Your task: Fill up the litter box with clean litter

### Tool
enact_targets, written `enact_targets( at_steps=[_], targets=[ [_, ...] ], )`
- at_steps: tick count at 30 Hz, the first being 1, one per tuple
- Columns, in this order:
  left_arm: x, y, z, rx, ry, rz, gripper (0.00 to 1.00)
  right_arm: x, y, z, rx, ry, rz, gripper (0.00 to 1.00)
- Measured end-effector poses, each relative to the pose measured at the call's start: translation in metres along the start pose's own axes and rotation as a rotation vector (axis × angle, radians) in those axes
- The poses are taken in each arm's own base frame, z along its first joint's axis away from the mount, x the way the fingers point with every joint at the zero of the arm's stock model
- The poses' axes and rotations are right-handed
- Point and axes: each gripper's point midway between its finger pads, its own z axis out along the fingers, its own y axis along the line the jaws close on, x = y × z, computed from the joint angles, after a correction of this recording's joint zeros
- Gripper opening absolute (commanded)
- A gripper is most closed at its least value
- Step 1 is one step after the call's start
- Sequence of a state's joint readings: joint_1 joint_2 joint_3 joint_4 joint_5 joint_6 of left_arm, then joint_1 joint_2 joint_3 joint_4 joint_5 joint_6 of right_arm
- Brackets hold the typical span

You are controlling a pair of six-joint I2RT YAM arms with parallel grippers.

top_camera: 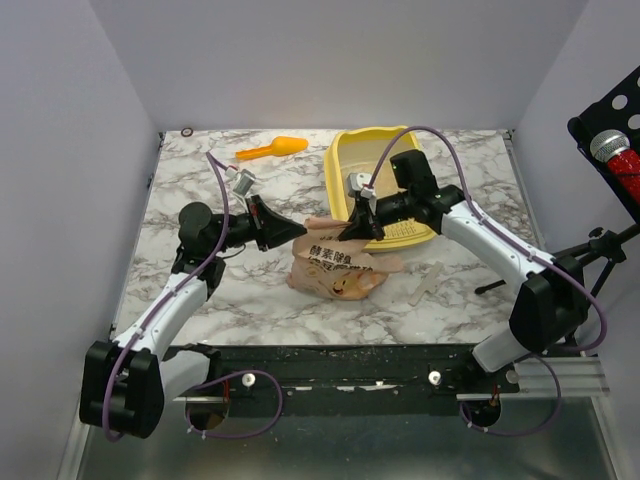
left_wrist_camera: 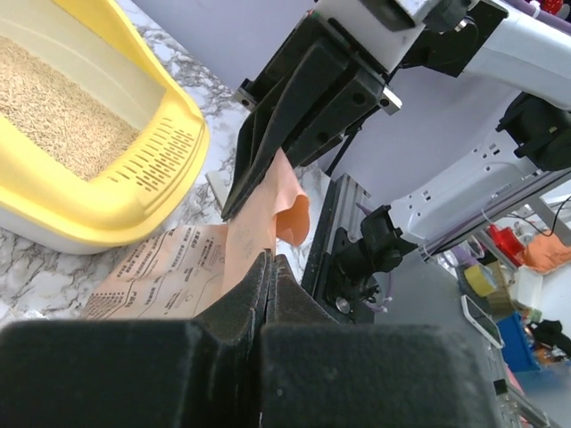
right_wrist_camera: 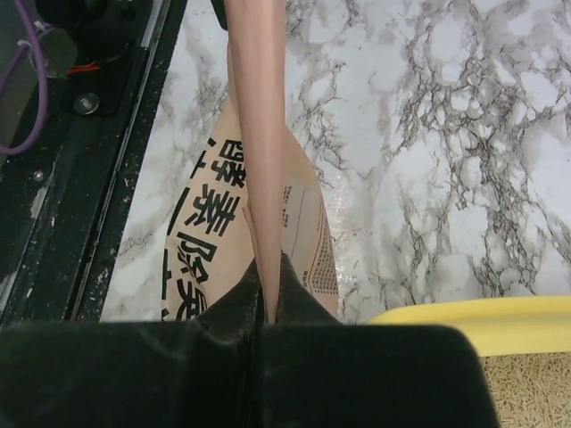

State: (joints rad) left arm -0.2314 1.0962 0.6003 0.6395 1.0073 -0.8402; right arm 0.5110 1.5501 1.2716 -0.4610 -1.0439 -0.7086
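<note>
Both my left gripper and right gripper pinch the bag by its top edge; the litter box lies just beyond the right one.

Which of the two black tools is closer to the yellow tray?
The right tool, pinching the pink bag beside the litter box; the left tool grips the bag farther away.

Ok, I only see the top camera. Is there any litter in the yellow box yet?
Observer: Yes. The left wrist view shows beige litter inside the litter box.
Operator: Is my right gripper really holding the bag?
Observer: The right wrist view shows the right gripper shut on a fold of the bag.
Operator: And the left one?
Observer: The left gripper is shut on that same fold.
</note>
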Motion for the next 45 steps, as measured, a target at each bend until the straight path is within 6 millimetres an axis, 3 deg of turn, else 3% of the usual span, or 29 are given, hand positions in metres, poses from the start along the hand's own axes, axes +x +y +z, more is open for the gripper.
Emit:
enact_targets(
  at_steps=[4,7,9,12,19,26,34,38,41,44,45],
  targets=[
    [-0.008,-0.005,-0.001,-0.031,0.019,0.067,0.34,0.001,0.008,0.0,0.002,0.008,0.015,0.0],
    [-0.037,-0.012,0.003,-0.101,0.026,0.184,0.6,-0.005,0.016,-0.006,0.041,0.019,0.016,0.0],
    [-0.061,-0.024,0.002,-0.143,0.014,0.297,0.71,-0.012,0.017,-0.01,0.082,0.033,0.009,0.0],
    [-0.068,-0.039,-0.004,-0.171,0.021,0.39,0.75,-0.016,0.018,-0.011,0.13,0.072,0.013,0.0],
    [-0.052,-0.057,0.004,-0.183,0.183,0.531,0.76,-0.016,0.021,-0.012,0.172,0.128,0.033,0.0],
    [-0.001,-0.021,0.017,-0.19,0.412,0.634,0.78,-0.021,0.04,-0.013,0.143,0.154,0.027,0.0],
    [0.007,-0.009,0.024,-0.165,0.466,0.712,0.78,-0.024,0.054,-0.016,0.121,0.163,0.017,0.0],
    [0.021,-0.006,0.034,-0.121,0.507,0.701,0.76,-0.022,0.055,-0.015,0.117,0.164,0.021,0.01],
    [0.032,-0.008,0.039,-0.082,0.531,0.687,0.63,-0.021,0.054,-0.013,0.116,0.159,0.021,0.0],
    [0.041,-0.013,0.039,-0.039,0.548,0.68,0.32,-0.023,0.053,-0.013,0.122,0.15,0.027,0.0],
    [0.042,-0.014,0.039,-0.033,0.551,0.685,0.15,-0.024,0.052,-0.013,0.125,0.147,0.028,0.0]
  ],
)
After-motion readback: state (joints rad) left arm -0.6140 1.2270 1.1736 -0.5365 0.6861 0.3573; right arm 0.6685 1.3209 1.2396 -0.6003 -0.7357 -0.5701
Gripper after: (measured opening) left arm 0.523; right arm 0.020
